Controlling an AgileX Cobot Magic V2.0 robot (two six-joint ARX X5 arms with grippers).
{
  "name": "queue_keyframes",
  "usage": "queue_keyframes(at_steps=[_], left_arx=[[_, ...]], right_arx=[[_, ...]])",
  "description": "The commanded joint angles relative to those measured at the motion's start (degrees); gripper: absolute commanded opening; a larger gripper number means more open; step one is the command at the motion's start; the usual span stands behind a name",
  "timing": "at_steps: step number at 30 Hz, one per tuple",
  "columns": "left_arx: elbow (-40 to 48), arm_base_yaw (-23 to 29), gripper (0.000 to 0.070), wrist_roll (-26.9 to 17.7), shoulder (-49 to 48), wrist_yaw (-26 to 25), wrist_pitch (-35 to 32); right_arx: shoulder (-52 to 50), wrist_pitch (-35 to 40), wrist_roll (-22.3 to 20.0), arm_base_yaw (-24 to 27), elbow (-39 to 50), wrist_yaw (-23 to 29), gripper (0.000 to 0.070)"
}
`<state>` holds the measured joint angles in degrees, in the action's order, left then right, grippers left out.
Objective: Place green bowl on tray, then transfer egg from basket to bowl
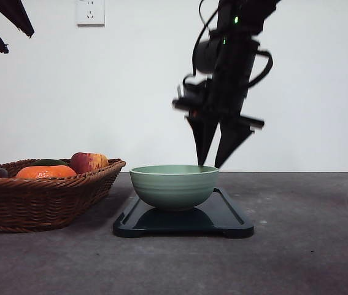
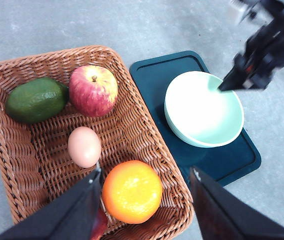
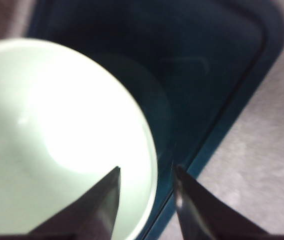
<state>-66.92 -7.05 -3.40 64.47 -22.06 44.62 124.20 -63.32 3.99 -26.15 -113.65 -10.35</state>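
The green bowl (image 1: 174,186) stands upright and empty on the dark tray (image 1: 229,221), toward its left half. My right gripper (image 1: 209,165) hangs open just above the bowl's right rim, one finger on each side of the rim (image 3: 152,150) and apart from it. The egg (image 2: 84,146) lies in the wicker basket (image 2: 11,145) between a red apple and an orange. High above the basket, my left gripper (image 2: 146,175) is open with nothing in it; its fingertips (image 1: 5,48) show at the top left of the front view.
The basket (image 1: 45,200) sits left of the tray and also holds an avocado (image 2: 36,100), an apple (image 2: 93,90) and an orange (image 2: 131,191). Bare grey table extends right of the tray and in front of it. A white wall stands behind.
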Motion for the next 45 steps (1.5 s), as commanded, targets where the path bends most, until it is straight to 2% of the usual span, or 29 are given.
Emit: queue_keyframes(at_steps=[1, 6, 12, 22, 28, 36, 39, 45], left_arx=[[-1.28, -0.15, 0.0351, 0.02, 0.37, -0.31, -0.39], [-1.28, -0.15, 0.0352, 0.02, 0.38, -0.31, -0.45], [-1.28, -0.15, 0.0352, 0.02, 0.37, -0.31, -0.38], [-1.28, -0.15, 0.0351, 0.05, 0.37, -0.31, -0.36], [-1.28, -0.26, 0.035, 0.21, 0.39, -0.28, 0.81], [-1.28, -1.86, 0.035, 3.62, 0.39, -0.11, 0.48], [-1.28, -3.33, 0.0348, 5.67, 0.52, 1.61, 0.1], [-2.48, -6.95, 0.0346, 6.54, 4.16, 10.54, -0.61]], right_arx=[[-1.72, -0.24, 0.69, -0.31, -2.22, 0.24, 0.0216], [-6.7, 0.64, 0.66, -0.85, -1.18, 3.55, 0.0215], [-14.07, 11.1, 0.66, -2.01, 7.77, 3.78, 0.0215], [-30.08, 30.73, 0.11, -2.62, 32.58, 2.83, 0.0215], [-41.17, 36.42, -1.55, -2.54, 47.37, 2.86, 0.0215], [-56.39, 44.45, -1.84, -2.54, 64.8, 2.86, 0.0215], [-60.8, 44.28, -1.84, -2.54, 69.05, 2.86, 0.0215], [-64.68, 43.44, -1.84, -2.54, 72.17, 2.86, 0.0215]])
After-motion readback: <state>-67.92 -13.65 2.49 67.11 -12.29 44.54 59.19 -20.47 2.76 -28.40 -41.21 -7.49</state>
